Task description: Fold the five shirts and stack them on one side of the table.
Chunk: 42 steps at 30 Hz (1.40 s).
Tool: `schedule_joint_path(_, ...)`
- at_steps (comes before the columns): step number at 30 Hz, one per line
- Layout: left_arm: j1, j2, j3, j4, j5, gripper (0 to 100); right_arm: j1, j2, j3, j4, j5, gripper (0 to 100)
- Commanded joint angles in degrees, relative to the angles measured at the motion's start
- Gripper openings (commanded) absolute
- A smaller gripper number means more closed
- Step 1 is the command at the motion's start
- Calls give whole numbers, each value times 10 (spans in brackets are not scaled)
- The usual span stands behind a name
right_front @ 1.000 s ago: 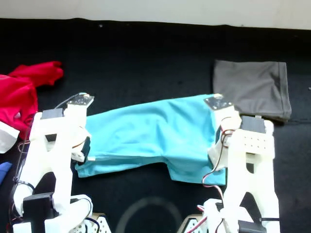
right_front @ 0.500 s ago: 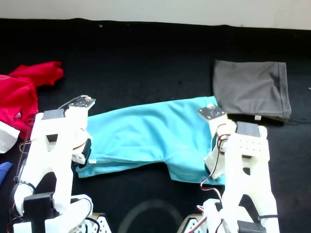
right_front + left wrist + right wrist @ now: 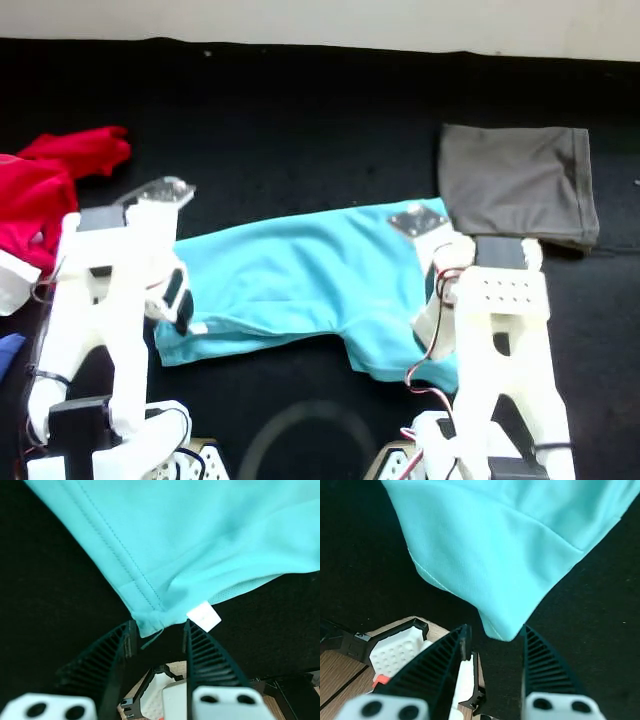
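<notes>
- The turquoise shirt [image 3: 300,275] lies spread across the middle of the black table [image 3: 300,110]. Its long side runs left to right, and its near edge is rumpled and partly doubled over.
- The left gripper [image 3: 157,630] sits at the shirt's near-left corner with its ribbed fingers spread apart. The stitched corner of the cloth pokes in between the tips. I see a gap on either side of it, so nothing is pinched.
- A small white tag [image 3: 204,616] sticks out from the shirt's edge, just beside one of the left fingertips.
- The right gripper [image 3: 495,635] is at the shirt's near-right corner, and its fingers are also spread wide. The rounded corner of the cloth reaches in between the tips, loose and not clamped.
- A grey shirt [image 3: 520,185] lies folded into a flat rectangle at the far right of the table. Its near-left corner is just beside the turquoise shirt's far-right corner.
- A red shirt [image 3: 45,195] sits bunched in a heap at the left edge, apart from the turquoise one.
</notes>
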Motion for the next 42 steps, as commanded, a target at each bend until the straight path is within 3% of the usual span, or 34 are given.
schedule_joint_path(1,4,-20,-107,67,-5,161,-7,-16,-126,37,-19,160)
schedule_joint_path(5,4,-17,-193,106,-5,155,-7,-8,-210,12,-76,149)
schedule_joint_path(7,8,-10,-203,104,-1,71,-8,-7,-209,-38,-106,65)
schedule_joint_path(8,18,-1,-199,89,5,4,-8,-3,-202,-66,-116,6)
schedule_joint_path(18,55,222,-167,-118,72,9,-8,202,-128,-296,-129,6)
schedule_joint_path(25,18,351,-234,-171,71,9,-8,295,-129,-390,-129,6)
schedule_joint_path(32,-11,516,-450,-135,69,9,-8,396,-130,-494,-129,6)
schedule_joint_path(38,-11,685,-751,-27,70,9,-8,460,-136,-600,-138,6)
schedule_joint_path(42,-7,781,-940,77,71,9,-7,469,-182,-601,-215,6)
